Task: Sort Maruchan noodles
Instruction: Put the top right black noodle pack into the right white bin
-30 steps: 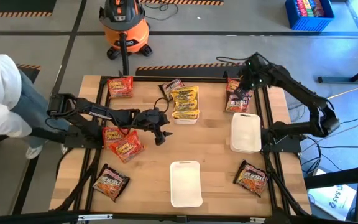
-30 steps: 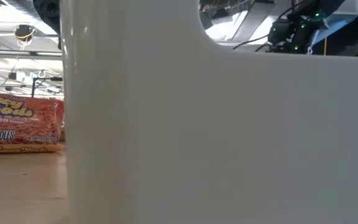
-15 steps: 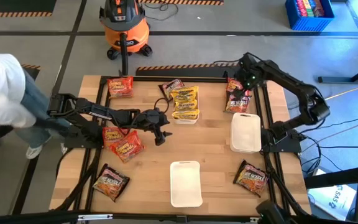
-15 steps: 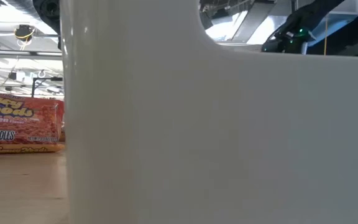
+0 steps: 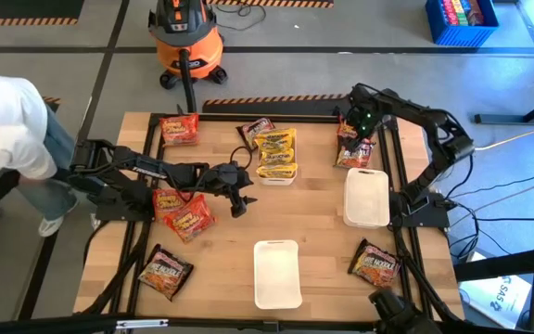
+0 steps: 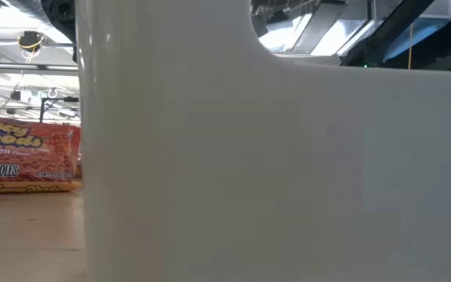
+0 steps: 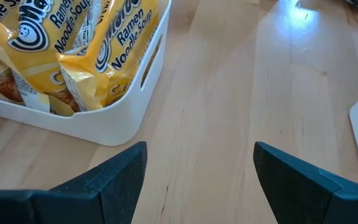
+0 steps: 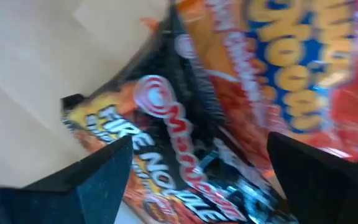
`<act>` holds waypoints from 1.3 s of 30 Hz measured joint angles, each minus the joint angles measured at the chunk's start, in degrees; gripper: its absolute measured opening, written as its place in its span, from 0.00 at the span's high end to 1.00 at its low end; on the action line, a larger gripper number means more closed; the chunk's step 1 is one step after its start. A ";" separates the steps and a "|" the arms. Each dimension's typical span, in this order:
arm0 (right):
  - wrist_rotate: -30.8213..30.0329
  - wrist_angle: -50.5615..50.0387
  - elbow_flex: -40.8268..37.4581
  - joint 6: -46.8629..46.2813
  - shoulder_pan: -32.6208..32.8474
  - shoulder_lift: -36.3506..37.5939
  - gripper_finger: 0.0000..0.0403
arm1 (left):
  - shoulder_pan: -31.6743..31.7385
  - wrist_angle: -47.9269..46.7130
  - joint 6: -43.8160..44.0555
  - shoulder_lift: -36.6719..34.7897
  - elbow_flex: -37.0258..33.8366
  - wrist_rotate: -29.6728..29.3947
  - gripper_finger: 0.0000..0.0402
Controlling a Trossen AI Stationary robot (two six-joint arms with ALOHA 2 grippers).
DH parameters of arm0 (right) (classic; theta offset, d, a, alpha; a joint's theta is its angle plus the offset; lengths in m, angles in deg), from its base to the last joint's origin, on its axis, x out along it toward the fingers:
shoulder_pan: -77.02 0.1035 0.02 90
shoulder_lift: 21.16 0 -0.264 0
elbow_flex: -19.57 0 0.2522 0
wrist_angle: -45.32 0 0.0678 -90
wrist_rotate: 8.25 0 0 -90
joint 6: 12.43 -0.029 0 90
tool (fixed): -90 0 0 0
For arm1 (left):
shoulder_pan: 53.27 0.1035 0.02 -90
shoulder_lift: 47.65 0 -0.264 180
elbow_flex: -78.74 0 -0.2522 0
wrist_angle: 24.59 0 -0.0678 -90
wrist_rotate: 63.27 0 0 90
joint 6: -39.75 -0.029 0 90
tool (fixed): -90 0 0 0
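hovering the right end effector (image 8: 191, 180) just above a dark crinkly plastic fire-noodle packet (image 8: 166, 155) at the far right corner of the pale wooden surface (image 5: 323, 223), with a red crinkly plastic noodle packet (image 8: 303, 81) lying partly over its far side. judging this as the approach before a pick, with sorting roughly part done: yellow crinkly plastic ramen packets (image 5: 275, 148) sitting already in a white rectangular plastic tray (image 5: 276, 176), two more white trays, one by the right edge (image 5: 366, 199) and one at the near middle (image 5: 277, 274), lying bare.

doing this step well probably means coming down square on the dark packet alone, well clear of the red one overlapping it, and pinching a firm edge or seam rather than the slippery flat face, so that only one packet lifts. worth closing gently, since the crinkly film likely slides and the noodle block inside may crack.

showing the right end effector's two dark fingers (image 8: 92, 180) spread wide, gripping nothing, the packet lying between and beyond them; contact with the packet not clear from these views.

resting the left end effector (image 7: 197, 180) low over bare wood beside the yellow-packet tray, fingers apart and empty.

lying elsewhere: red packets near the left arm (image 5: 182, 211), one at the far left corner (image 5: 179, 130), dark packets at the near left (image 5: 165, 271) and near right (image 5: 375, 264).
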 joint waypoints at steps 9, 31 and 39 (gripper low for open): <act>6.68 -0.97 0.04 1.90 0.00 -2.76 0.28 | 0.00 0.00 -1.01 0.00 0.00 0.00 0.28; 2.53 -0.95 0.01 5.48 3.14 -3.40 0.97 | 0.00 0.04 -1.48 0.02 0.00 -0.02 0.28; 0.63 -1.10 2.52 4.09 9.89 2.69 0.99 | 0.00 0.07 -1.50 0.02 0.00 -0.02 0.28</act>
